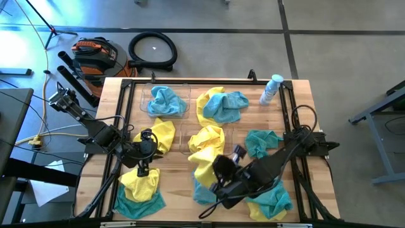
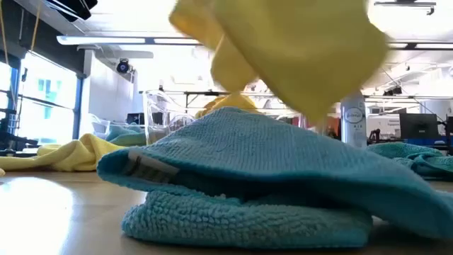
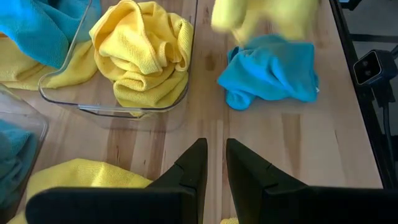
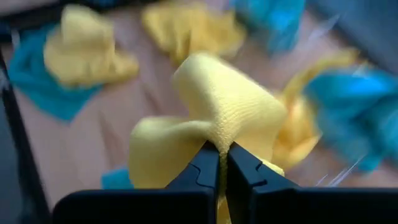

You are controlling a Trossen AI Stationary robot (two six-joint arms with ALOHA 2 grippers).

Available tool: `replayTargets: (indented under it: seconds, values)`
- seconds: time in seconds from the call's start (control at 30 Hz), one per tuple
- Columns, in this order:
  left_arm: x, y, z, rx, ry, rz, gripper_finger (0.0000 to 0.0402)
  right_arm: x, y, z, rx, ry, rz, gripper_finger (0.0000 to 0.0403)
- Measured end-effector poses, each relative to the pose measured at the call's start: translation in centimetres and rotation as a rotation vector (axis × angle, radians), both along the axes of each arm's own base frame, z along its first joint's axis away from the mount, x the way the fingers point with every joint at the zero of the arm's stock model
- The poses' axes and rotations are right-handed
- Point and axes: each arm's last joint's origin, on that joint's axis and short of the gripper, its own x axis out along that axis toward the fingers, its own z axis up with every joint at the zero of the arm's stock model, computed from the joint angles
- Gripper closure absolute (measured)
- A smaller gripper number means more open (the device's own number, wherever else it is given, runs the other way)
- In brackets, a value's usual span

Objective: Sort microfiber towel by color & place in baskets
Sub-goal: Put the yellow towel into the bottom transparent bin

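Yellow and teal microfiber towels lie scattered over the wooden table. One clear basket (image 1: 142,101) near the far edge holds a teal towel (image 1: 166,100). The other basket (image 1: 185,140), mid-table, holds a crumpled yellow towel (image 3: 143,56). My right gripper (image 1: 217,168) is near the table's near middle, shut on a yellow towel (image 1: 204,158) above a teal towel (image 2: 269,177). My left gripper (image 3: 216,165) hovers left of the yellow basket (image 3: 124,112), open by a narrow gap and holding nothing. My right gripper pinches a bunched fold (image 4: 221,134) of the yellow towel between its two fingers, reaching in from the table's right side. The towel balloons out beyond the fingertips. In the low view the yellow towel (image 2: 283,49) is lifted clear, above the teal towel.
A small light-blue and white bottle (image 1: 271,88) stands at the far right corner. Loose towels lie near the left near corner (image 1: 140,190), the right near corner (image 1: 272,199), at the right (image 1: 261,142) and far middle (image 1: 221,104). A bare strip of wood (image 3: 298,143) lies ahead of my left gripper.
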Motion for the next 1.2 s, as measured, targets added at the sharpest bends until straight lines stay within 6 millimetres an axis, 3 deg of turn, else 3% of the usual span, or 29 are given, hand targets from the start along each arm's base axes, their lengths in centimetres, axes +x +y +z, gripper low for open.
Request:
replayTargets:
  seconds: [0.17, 0.4, 0.5, 0.67, 0.77, 1.07, 1.2]
  values:
    - [0.0, 0.0, 0.0, 0.001, 0.000, 0.000, 0.0355, 0.1, -2.6, 3.0, -0.201, -0.079, -0.007, 0.0400]
    - [0.0, 0.0, 0.0, 0.031, 0.000, -0.025, 0.0355, 2.4, -7.9, 2.0, -0.348, 0.011, -0.106, 0.0401]
    - [0.0, 0.0, 0.0, 0.027, 0.000, -0.022, 0.0355, 3.1, -9.6, 0.7, -0.361, 0.074, -0.139, 0.0402]
    - [0.0, 0.0, 0.0, 0.026, 0.001, -0.022, 0.0355, 3.6, -10.7, -2.3, -0.048, 0.256, -0.118, 0.0402]
    - [0.0, 0.0, 0.0, 0.027, 0.000, -0.021, 0.0355, 3.9, -11.2, -4.7, 0.056, 0.347, -0.114, 0.0402]
    - [0.0, 0.1, 0.0, 0.033, -0.001, -0.015, 0.0355, 7.0, -16.0, -11.4, 0.370, 0.262, -0.225, 0.0403]
    - [0.0, 0.1, 0.0, 0.035, 0.001, -0.015, 0.0355, 6.8, -17.7, -14.8, 0.478, 0.250, -0.344, 0.0402]
